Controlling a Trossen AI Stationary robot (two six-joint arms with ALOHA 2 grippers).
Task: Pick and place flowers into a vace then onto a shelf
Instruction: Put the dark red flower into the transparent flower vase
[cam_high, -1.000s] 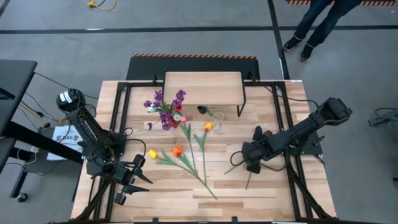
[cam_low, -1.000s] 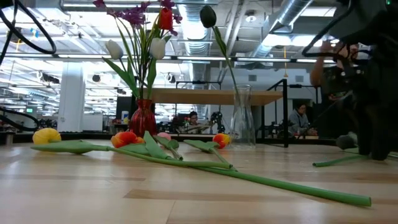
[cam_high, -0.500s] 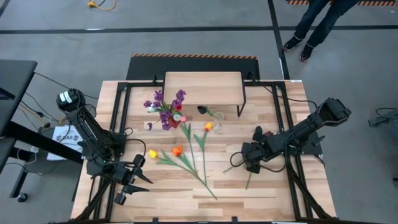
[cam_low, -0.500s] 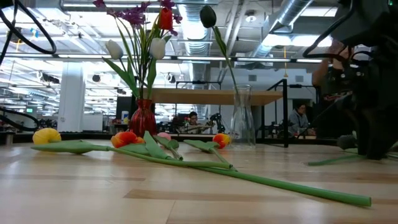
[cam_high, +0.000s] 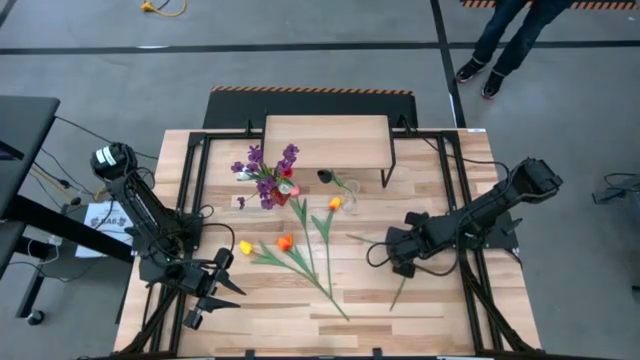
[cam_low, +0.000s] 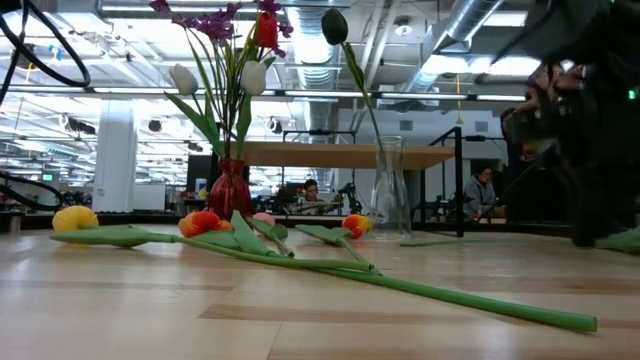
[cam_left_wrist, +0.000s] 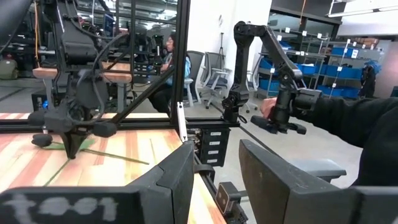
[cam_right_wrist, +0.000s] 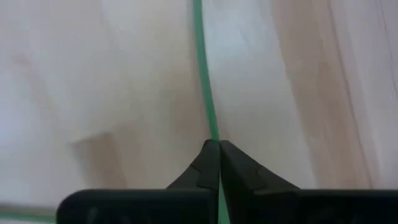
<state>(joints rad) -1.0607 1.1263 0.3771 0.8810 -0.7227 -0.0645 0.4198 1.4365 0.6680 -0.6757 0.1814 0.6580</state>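
Since a second ago the right gripper (cam_right_wrist: 217, 144) fingers have snapped together on a green stem (cam_right_wrist: 204, 81), and that loose flower (cam_high: 400, 290) now lies slanted differently on the table (cam_high: 440, 320), lower end pointing left and slightly back. Left gripper (cam_left_wrist: 214, 168), fingers parted and holding nothing, waits at the front left corner. Other flowers (cam_high: 300, 255) lie mid-table; a red vase (cam_low: 230, 192) of purple sprigs (cam_high: 265, 170) and a clear vase (cam_low: 390, 190) with one dark tulip (cam_low: 334, 25) stand just before the shelf (cam_high: 326, 140)
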